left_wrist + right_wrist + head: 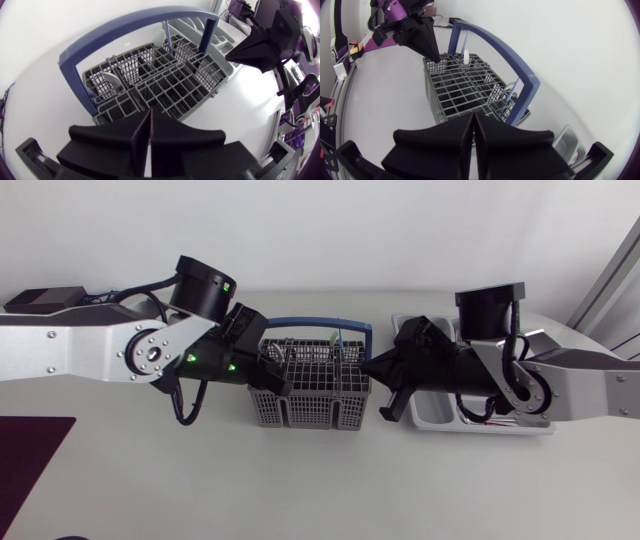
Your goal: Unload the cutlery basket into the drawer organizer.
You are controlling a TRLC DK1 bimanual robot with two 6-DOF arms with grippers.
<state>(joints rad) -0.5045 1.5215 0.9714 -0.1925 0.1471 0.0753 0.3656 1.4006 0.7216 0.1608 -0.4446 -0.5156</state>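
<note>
At the near left corner of the white surface (200,480) lies a flat dark purple mat (30,465). Farther in, around the middle of the surface, stands the grey plastic grid cutlery basket (310,385) with a blue arched handle (320,325) over its far side.

The left hand (272,376) is at the left rim of the basket. Its two black fingers are pressed together and carry nothing, as its own wrist view shows (149,135). I cannot tell whether its tip touches the rim.

The right hand (368,368) is at the right rim of the basket and points to the left. Its fingers are also together and empty (473,132).

Just right of the basket lies the light grey plastic drawer organizer (435,420), partly under the right arm.

In the far compartments of the basket some cutlery stands upright, among it a pale spoon (107,81). The near compartments look dark, and I cannot see what is inside.
</note>
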